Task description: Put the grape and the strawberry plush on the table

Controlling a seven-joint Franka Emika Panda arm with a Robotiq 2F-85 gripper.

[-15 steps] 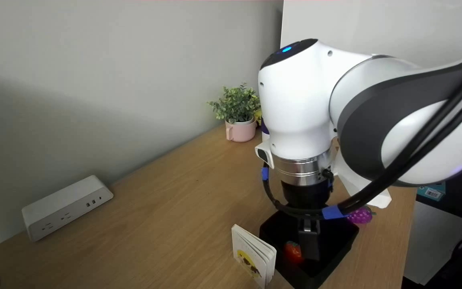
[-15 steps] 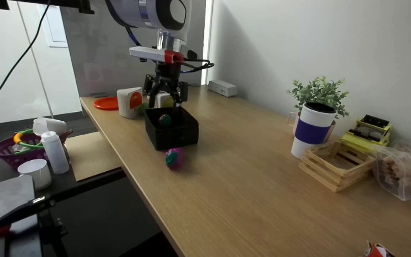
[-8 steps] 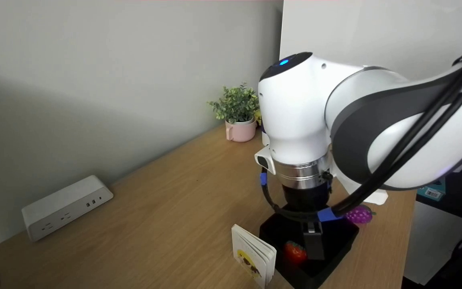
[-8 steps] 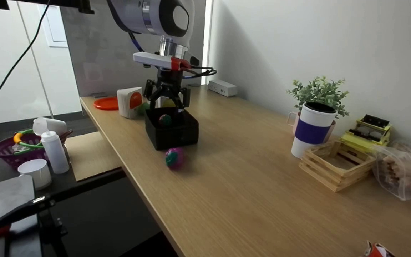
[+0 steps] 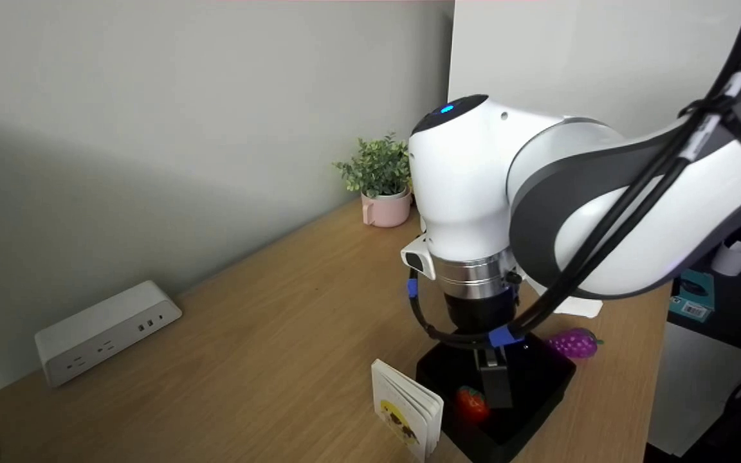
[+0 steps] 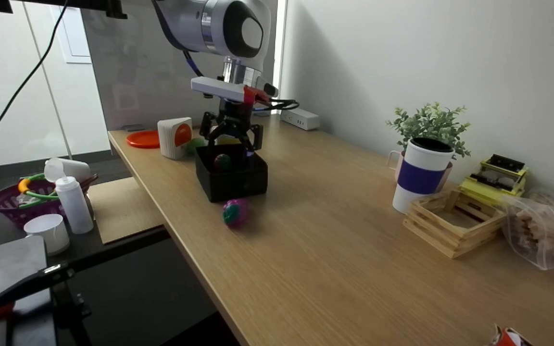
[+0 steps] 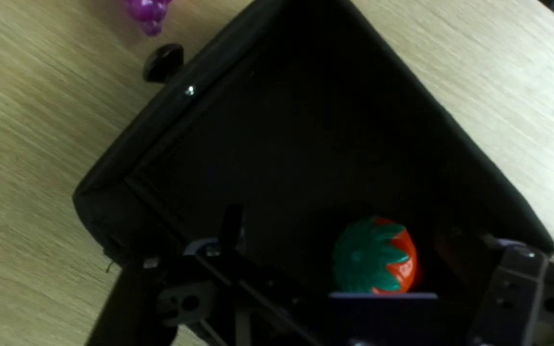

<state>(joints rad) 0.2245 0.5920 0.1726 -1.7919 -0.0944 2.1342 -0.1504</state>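
Observation:
The strawberry plush, red with a green leafy cap, lies inside the black tray; it shows in the wrist view [image 7: 371, 257] and in both exterior views [image 5: 471, 405] [image 6: 222, 162]. The purple grape plush lies on the wood-grain table [image 6: 334, 250] just outside the tray, in both exterior views [image 5: 574, 343] [image 6: 235, 212]; only its end shows at the top of the wrist view [image 7: 148, 13]. My gripper [image 7: 346, 238] is open over the tray, also in an exterior view [image 6: 230, 150]. Its fingers stand wide apart on either side of the strawberry plush, apparently not touching it.
The black tray [image 6: 231, 185] has raised walls around the fingers. A small board book [image 5: 402, 411] stands close against it. A white ribbed object [image 6: 173, 139] and an orange plate [image 6: 143, 139] are behind. A cup [image 6: 419, 178] and wooden crate [image 6: 455, 230] stand near the wall.
My gripper has moved lower, with its fingertips now further into the tray, and has shifted slightly sideways. The strawberry plush and the grape plush have not moved.

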